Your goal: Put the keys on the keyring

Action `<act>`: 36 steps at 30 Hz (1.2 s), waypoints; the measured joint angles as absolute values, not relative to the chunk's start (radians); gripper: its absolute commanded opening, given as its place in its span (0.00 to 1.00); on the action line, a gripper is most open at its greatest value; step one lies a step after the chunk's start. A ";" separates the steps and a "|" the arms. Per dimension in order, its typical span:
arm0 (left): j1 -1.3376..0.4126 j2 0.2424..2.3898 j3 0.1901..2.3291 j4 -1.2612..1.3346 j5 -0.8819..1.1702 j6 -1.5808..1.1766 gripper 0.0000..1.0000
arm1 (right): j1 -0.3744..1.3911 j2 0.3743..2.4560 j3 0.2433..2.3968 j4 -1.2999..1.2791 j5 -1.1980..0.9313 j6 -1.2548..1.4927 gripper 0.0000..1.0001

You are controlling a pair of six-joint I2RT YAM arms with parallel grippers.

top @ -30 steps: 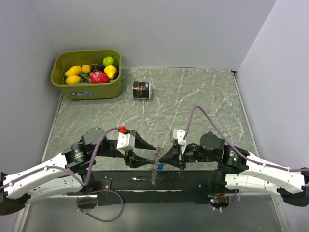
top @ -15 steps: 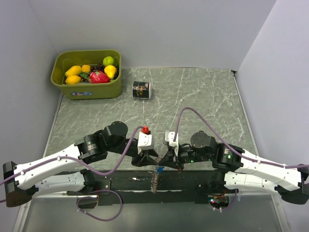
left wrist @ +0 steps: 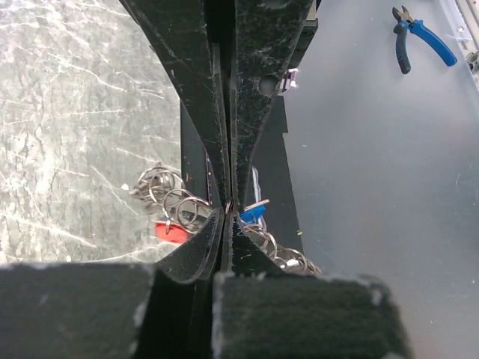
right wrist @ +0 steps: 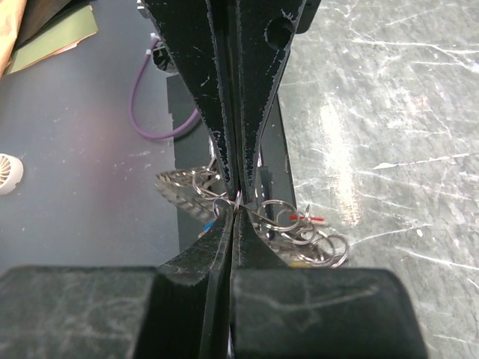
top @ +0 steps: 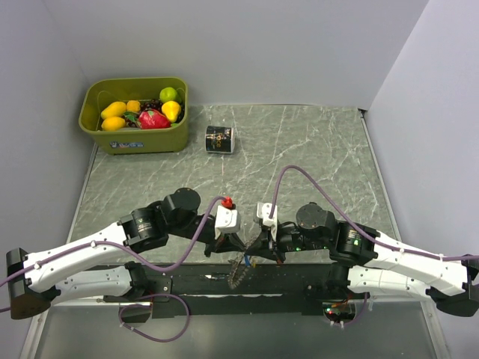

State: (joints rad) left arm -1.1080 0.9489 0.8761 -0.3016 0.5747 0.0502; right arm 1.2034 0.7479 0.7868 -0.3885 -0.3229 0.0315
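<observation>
green bin (top: 142, 140): fruit (top: 153, 118) inside | keyring (top: 239, 269): pinched by left gripper (left wrist: 228, 208), right gripper (right wrist: 236, 198)

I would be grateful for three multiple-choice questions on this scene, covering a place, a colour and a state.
1. Where is the black can relative to the green bin?
A inside it; B on the table to its right; C on its rim.
2. What colour are the handles of the pliers?
A red; B yellow; C blue.
3. How are the left gripper and right gripper?
A both shut on the keyring; B both open; C one open.

1 B: it stands beside the bin.
2 C: the left wrist view shows blue.
3 A: each wrist view shows fingers closed on ring wire.
</observation>
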 measured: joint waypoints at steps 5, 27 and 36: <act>-1.108 0.941 0.863 -0.271 0.567 0.039 0.01 | 1.203 0.735 0.785 -0.388 -0.311 0.033 0.00; -1.110 0.609 0.521 0.249 0.375 -0.136 0.01 | 1.204 0.477 0.710 -0.281 -0.245 0.083 0.64; -1.110 0.585 0.360 0.602 0.377 -0.258 0.01 | 1.204 0.511 0.693 -0.234 -0.245 0.103 0.70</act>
State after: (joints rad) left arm -1.1103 0.5854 0.3595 0.6018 0.3771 -0.2581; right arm 1.2037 0.5114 0.6933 -0.2340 -0.2447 0.1032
